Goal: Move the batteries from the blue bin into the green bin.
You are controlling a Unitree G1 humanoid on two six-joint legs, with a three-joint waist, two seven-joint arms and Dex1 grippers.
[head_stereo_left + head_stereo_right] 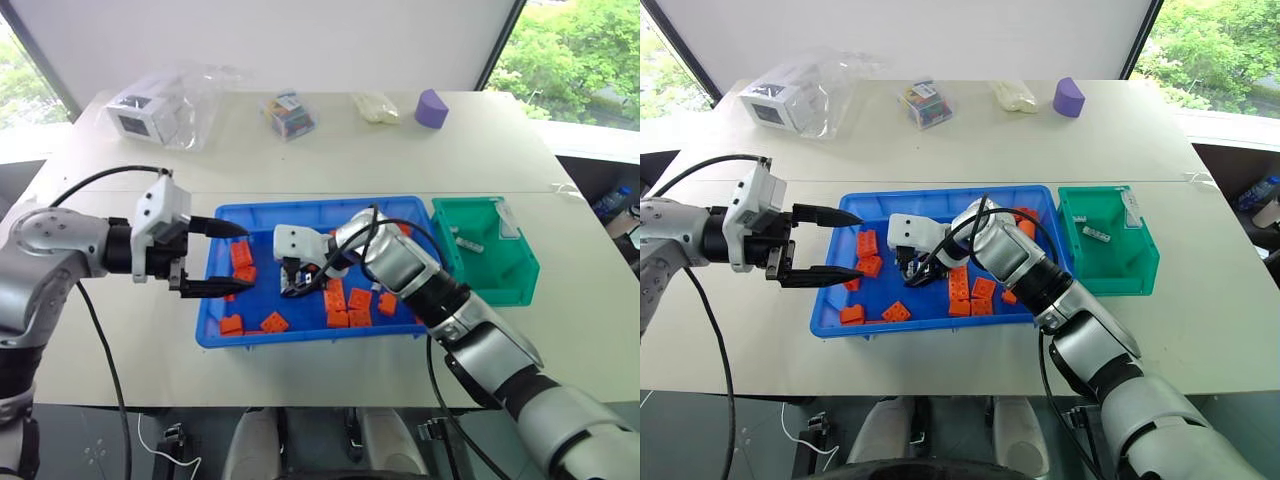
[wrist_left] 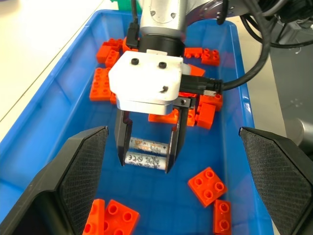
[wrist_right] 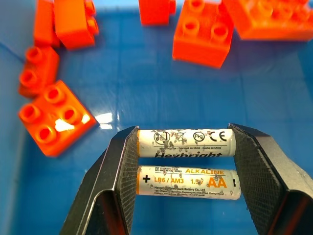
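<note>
Batteries (image 3: 186,164), two side by side, lie end to end between the fingers of my right gripper (image 3: 185,166) on the blue bin (image 1: 300,212) floor, pads at both ends. Orange bricks (image 3: 55,117) lie beyond. My left gripper (image 1: 232,258) hovers spread beside it. The green bin (image 1: 505,275) stands well right.

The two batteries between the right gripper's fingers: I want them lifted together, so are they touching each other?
Not touching. The right wrist view shows the two batteries lying side by side, a strip of blue visible between them, between the right gripper's fingers.
</note>
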